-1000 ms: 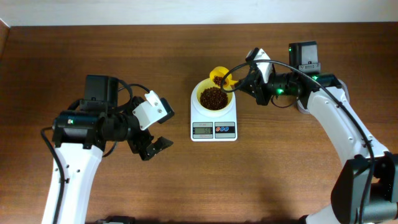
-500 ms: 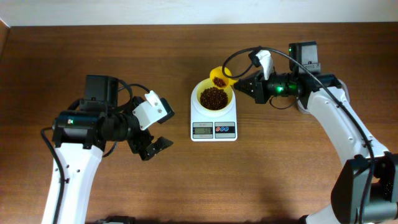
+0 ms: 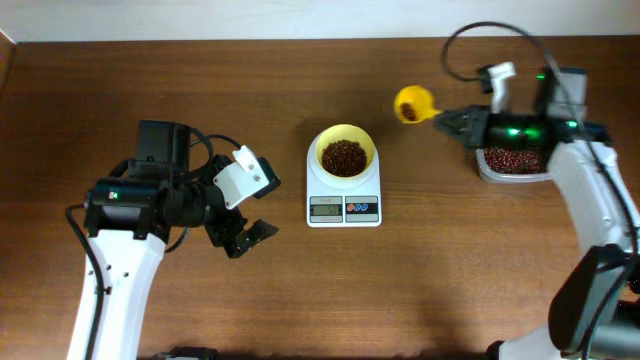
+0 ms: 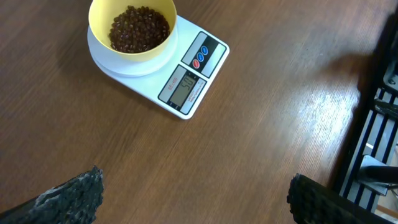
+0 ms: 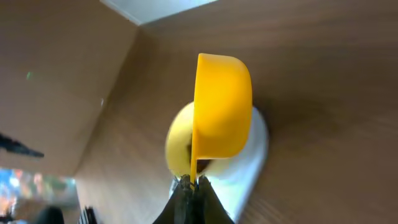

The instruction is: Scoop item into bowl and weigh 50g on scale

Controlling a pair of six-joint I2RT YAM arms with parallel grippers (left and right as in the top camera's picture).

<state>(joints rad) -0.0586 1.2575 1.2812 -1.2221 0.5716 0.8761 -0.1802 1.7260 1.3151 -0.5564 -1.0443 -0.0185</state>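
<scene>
- No brand name or printed label can be read on anything.
- The scale (image 4: 186, 87) carries a grey display (image 4: 183, 92) on its front. Digits are shown there, but they are too small to be read with certainty.
- Beside the display a dark panel of round buttons (image 4: 202, 54) is seen, two blue and one red. No lettering on them can be made out.
- The bowl (image 3: 344, 152) is seated on the scale's platform and is covered on the inside by a heap of beans (image 3: 344, 158).
- A yellow scoop (image 3: 411, 104) is held in the air behind and to the right of the scale. A few beans are seen in its cup.
- The scoop's handle is pinched by the right gripper (image 3: 442, 118), its jaws narrowed tight on it, as seen from the right wrist (image 5: 191, 186).
- A clear tub (image 3: 513, 163) of more beans is placed well to the right of the scale, partly hidden by the right arm.
- The left gripper (image 3: 246, 236) is held to the left of the scale, apart from it. Its jaws are spread wide and nothing is gripped.
- The surface is a dark brown wood-grain table (image 3: 300, 290).
- A pale wall (image 3: 250, 18) is seen behind the scale, along the table's far edge.
- Past the table edge to the scale's right, dark slatted framing is caught by the left wrist view.
</scene>
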